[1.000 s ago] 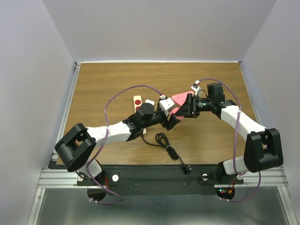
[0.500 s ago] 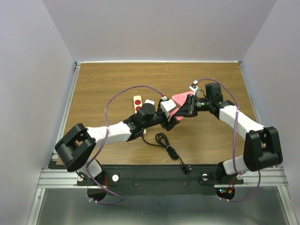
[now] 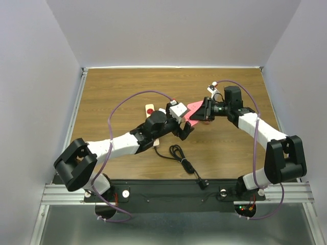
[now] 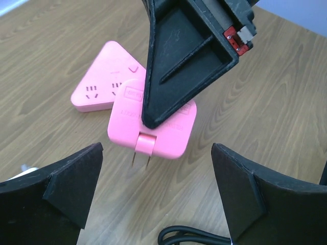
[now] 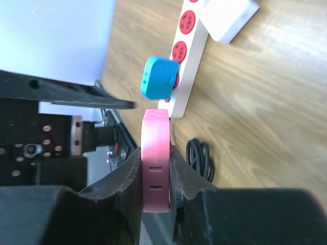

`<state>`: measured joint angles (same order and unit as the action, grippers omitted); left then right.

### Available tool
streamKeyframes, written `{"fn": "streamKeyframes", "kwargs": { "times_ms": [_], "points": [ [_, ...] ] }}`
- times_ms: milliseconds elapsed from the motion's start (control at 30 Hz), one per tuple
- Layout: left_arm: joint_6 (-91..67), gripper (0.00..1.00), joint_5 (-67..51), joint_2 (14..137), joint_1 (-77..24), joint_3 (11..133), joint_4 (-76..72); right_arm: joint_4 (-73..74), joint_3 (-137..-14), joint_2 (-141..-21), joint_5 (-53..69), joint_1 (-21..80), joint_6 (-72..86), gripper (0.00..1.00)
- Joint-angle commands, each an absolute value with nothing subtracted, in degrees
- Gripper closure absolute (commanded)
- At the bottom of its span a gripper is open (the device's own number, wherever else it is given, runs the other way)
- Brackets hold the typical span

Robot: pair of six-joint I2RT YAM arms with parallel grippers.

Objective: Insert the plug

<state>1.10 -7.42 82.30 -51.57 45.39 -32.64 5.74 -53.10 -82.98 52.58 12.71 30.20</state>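
Right jaws around pink plug (image 4: 172, 137); left jaws apart

Matt pink plastic plug (image 4: 174, 139), wood-grain table (image 4: 278, 99)

Adapter (image 4: 173, 140) sat in right gripper (image 5: 155, 171), above table (image 3: 112, 92), just beside socket block (image 4: 99, 81); power strip (image 3: 149, 111) lay left, cable (image 3: 179, 154) nearer arm bases

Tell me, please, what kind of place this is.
Likely a robot test cell in a lab: a wooden table enclosed by plain pale walls, two arms bolted to a metal rail, and a pink plug and a power strip to practise on.
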Motion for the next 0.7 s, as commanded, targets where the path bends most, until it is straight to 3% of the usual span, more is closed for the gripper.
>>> {"fn": "streamKeyframes", "kwargs": {
  "times_ms": [0, 133, 367, 667],
  "points": [
    [0.2, 0.01, -6.3, 76.9, -49.2, 43.2, -35.2, 1.8, -56.8, -84.1, 51.0, 11.9, 29.2, 1.0],
    [-4.5, 0.01, -5.8, 75.1, -43.5, 41.7, -35.2, 2.0, -58.0, -84.2, 48.3, 11.3, 28.6, 1.0],
    [-12.6, 0.01, 12.0, 82.2, -34.9, 49.9, -22.4, 4.1, -59.8, -82.0, 37.8, 13.9, 27.6, 1.0],
    [-19.4, 0.02, 11.9, 93.6, -25.6, 57.5, -19.2, 11.5, -72.6, -89.6, 22.5, 25.1, 25.9, 1.0]
  ]
}}
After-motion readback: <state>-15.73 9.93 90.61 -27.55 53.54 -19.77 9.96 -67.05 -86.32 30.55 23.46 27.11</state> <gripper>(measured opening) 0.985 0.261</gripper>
